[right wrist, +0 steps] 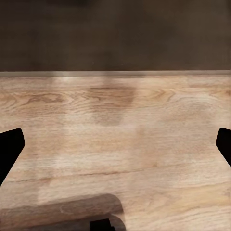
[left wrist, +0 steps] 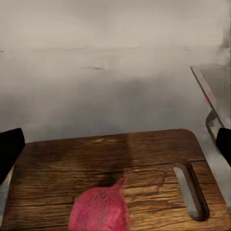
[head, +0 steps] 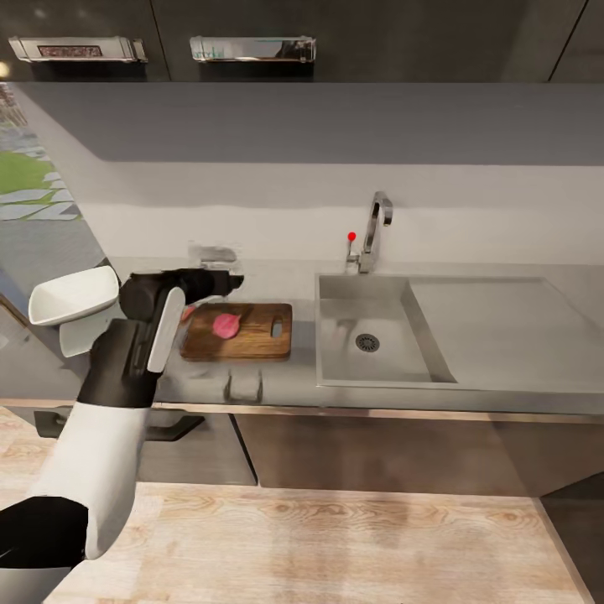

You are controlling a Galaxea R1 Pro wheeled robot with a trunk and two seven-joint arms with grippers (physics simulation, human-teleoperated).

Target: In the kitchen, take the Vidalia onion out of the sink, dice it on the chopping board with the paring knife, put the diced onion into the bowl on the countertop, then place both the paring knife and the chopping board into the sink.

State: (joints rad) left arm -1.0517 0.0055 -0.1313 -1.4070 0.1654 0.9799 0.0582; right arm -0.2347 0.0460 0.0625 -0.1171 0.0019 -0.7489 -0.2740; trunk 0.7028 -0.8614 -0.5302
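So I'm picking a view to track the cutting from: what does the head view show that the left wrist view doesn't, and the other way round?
Head view alone: the bowl beside the left arm, the sink with its drain, the faucet, and a red handle at the board's left edge. Left wrist view alone: the left gripper, open, jaws wide on either side of the board. Both: the board with the pink onion lying on it, and the board's slot handle.

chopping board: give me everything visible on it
The chopping board is a brown wooden rectangle with rounded corners and visible grain, lying flat on the grey countertop just left of the sink. Its slot handle points toward the sink. A pinkish-red onion rests on it.
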